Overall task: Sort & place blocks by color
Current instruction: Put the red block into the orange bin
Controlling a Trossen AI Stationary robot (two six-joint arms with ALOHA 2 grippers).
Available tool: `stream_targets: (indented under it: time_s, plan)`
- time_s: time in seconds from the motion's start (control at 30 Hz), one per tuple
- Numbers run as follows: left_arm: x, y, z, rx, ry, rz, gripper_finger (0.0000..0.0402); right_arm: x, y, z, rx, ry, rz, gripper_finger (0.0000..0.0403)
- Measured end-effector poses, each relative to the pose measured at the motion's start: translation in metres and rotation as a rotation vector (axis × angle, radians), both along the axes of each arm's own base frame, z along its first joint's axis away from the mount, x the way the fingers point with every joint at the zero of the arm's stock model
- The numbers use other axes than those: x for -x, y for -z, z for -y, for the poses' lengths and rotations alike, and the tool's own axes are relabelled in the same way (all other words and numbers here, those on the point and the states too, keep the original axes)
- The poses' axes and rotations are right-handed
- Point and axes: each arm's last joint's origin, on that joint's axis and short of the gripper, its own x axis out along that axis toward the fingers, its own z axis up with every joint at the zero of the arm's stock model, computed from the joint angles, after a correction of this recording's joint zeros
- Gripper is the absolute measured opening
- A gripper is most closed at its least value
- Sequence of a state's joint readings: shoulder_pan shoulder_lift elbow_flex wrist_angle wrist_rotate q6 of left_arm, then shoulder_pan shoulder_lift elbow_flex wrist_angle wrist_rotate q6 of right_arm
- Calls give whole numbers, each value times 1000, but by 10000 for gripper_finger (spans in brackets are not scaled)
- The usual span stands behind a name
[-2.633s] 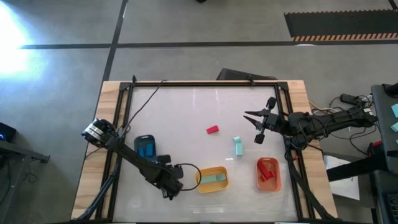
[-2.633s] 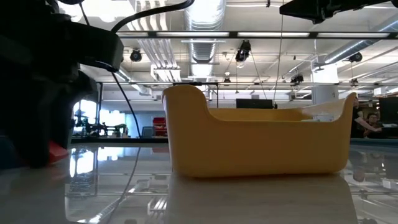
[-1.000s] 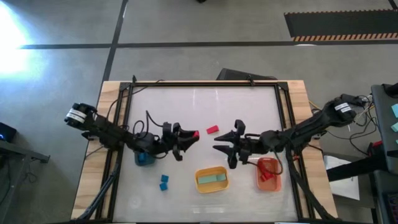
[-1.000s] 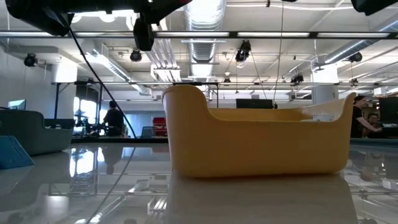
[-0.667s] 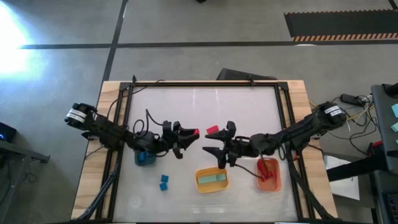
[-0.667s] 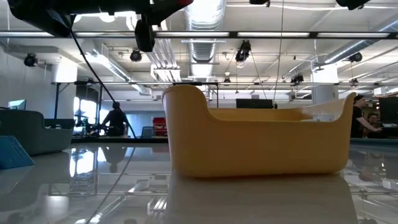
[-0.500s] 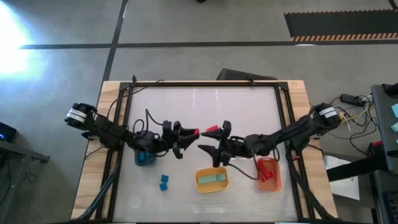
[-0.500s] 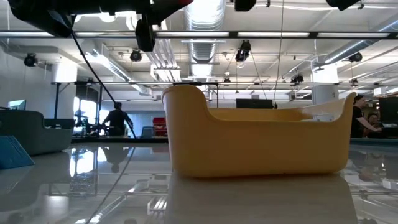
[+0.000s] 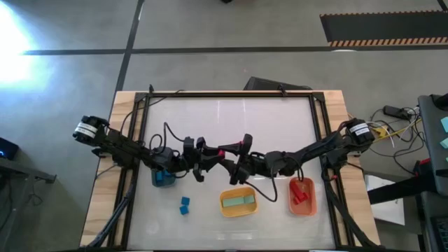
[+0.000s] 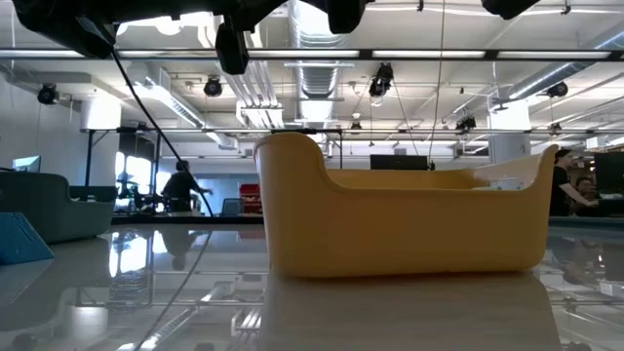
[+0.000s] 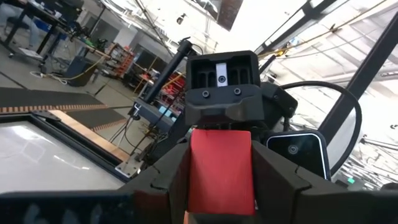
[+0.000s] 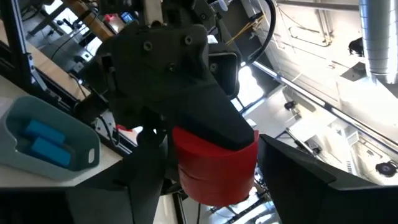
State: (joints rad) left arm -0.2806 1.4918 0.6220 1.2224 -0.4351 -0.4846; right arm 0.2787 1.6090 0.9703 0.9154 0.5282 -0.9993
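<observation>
Right gripper [image 9: 234,158]: advanced from the orange bin's side to mid-table, now meeting left gripper [image 9: 213,152] around red block [image 11: 221,168]; two blue blocks [image 9: 184,205] newly visible on table [image 9: 210,119].

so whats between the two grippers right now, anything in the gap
A red block. In the high view the left gripper and right gripper meet above the table's middle. The left wrist view shows the block between the left fingers, with the right gripper directly behind it.

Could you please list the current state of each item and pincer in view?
Left pincer: shut on red block, held above the table.
Right pincer: open, fingers around the same block.
Yellow bin: holds a mint block.
Orange bin: holds red blocks.
Grey-blue bin: holds blue blocks.
</observation>
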Motion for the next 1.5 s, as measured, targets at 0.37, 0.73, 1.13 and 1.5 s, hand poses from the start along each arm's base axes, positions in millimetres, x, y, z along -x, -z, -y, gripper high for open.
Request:
stream_targets:
  time_s: [0.37, 0.73, 1.13, 1.5]
  plan:
    - [1, 2, 0, -2, 0, -7, 125, 0, 0, 0, 7, 15, -11, 159]
    - [0, 3, -2, -13, -7, -15, 152, 1, -1, 1, -25, 25, -22, 159]
    - [10, 4, -5, -151, -45, -38, 268, 2, 3, 4, -35, 158, -66, 159]
    - [48, 2, -16, -234, -111, -29, 274, 24, 14, 15, -405, 196, -495, 159]
